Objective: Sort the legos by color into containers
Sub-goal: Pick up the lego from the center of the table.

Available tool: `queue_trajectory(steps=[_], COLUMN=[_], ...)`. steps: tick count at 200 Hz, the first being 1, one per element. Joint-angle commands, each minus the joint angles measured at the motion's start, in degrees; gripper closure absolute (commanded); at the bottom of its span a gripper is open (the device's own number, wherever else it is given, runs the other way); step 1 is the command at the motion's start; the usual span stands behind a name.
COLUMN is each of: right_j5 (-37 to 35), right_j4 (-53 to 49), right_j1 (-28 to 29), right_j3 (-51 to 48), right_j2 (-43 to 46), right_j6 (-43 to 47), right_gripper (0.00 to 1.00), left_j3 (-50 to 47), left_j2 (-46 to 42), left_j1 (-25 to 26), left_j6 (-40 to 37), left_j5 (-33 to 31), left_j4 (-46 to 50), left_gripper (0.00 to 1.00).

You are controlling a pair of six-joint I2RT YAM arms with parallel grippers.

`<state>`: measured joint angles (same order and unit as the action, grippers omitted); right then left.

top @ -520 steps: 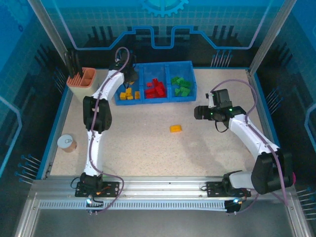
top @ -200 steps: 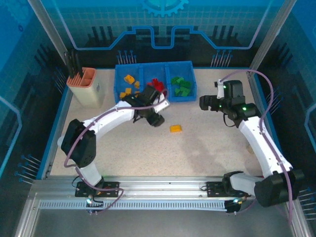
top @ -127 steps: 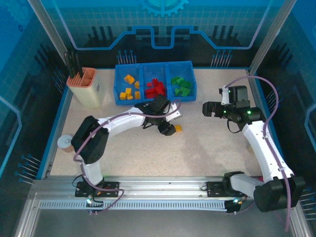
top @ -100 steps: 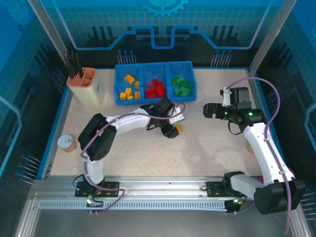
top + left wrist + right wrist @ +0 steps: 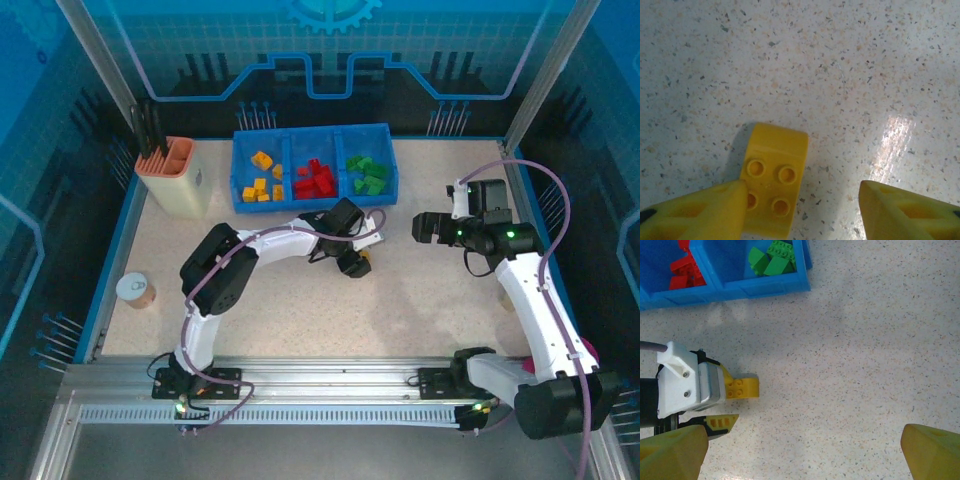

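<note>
The single loose yellow brick (image 5: 362,259) lies flat on the speckled surface (image 5: 300,310), studs up, in front of the blue tray (image 5: 315,206) and roughly below its green compartment (image 5: 367,172). The left tool (image 5: 352,263) is right at it, lowered close to the surface with its jaws parted and nothing gripped. From the left wrist, the brick (image 5: 772,182) is not centred in the left tool (image 5: 802,200). It sits hard against one finger (image 5: 705,210), whose tip overlaps the brick's near corner, while a wide strip of bare surface separates it from the other finger (image 5: 910,212). The brick's long axis runs away from the wrist camera, slightly tilted, so the jaws would close across its short width, which suits a pinch. The offset is the concern: I judge the tool needs a small shift toward the brick's side, or closing may simply push the brick along. The right wrist view agrees, with the brick (image 5: 742,388) poking out past one finger of the left tool (image 5: 726,404). The right tool (image 5: 422,227) hangs well apart toward the right side, spread wide and empty, so the left arm is plainly nearer. The yellow compartment (image 5: 258,175) lies far-left of the brick.
</note>
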<state>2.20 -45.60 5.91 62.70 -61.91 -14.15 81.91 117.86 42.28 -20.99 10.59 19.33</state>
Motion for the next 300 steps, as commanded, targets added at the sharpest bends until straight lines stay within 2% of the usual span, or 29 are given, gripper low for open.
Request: queue_trajectory(steps=[1, 56, 81, 138, 154, 227, 268, 300], right_j5=[0.38, 1.24, 1.57, 1.42, 1.24, 0.93, 1.83, 3.23], right_j4=[-1.11, -0.01, 0.38, 0.43, 0.47, 0.25, 1.81, 3.51], right_j1=[-1.08, -1.25, -1.25, -1.25, -1.21, -1.18, -1.21, -1.21], right_j3=[0.31, -0.21, -0.28, -0.55, -0.62, -0.61, -1.6, -2.77], right_j2=[0.48, -0.68, -1.18, -1.33, -1.1, -1.27, -1.68, -2.91], right_j6=[0.13, 0.86, 1.05, 1.46, 1.3, 1.14, 0.82, -0.23], right_gripper=[0.0, 0.0, 0.0, 0.0, 0.0, 0.0, 0.0, 0.0], left_j3=[1.18, 1.16, 0.35, 0.05, 0.8, 2.66, -2.99, -7.74], left_j2=[3.42, 5.09, 4.02, 3.43, 4.28, 5.71, -0.97, -11.28], left_j1=[0.52, 1.02, 1.6, 1.9, 1.96, 1.96, -0.36, -5.96], left_j6=[0.72, 1.12, 1.13, 0.75, 1.39, 5.05, 7.45, 12.35], left_j5=[-0.1, -4.26, -8.83, -11.17, -11.55, -14.1, -13.82, -14.75], left_j4=[2.8, 3.07, 1.58, -0.7, -0.72, -0.62, 0.22, 1.83], left_gripper=[0.44, 0.41, 0.39, 0.39, 0.44, 0.85, 0.91, 0.92])
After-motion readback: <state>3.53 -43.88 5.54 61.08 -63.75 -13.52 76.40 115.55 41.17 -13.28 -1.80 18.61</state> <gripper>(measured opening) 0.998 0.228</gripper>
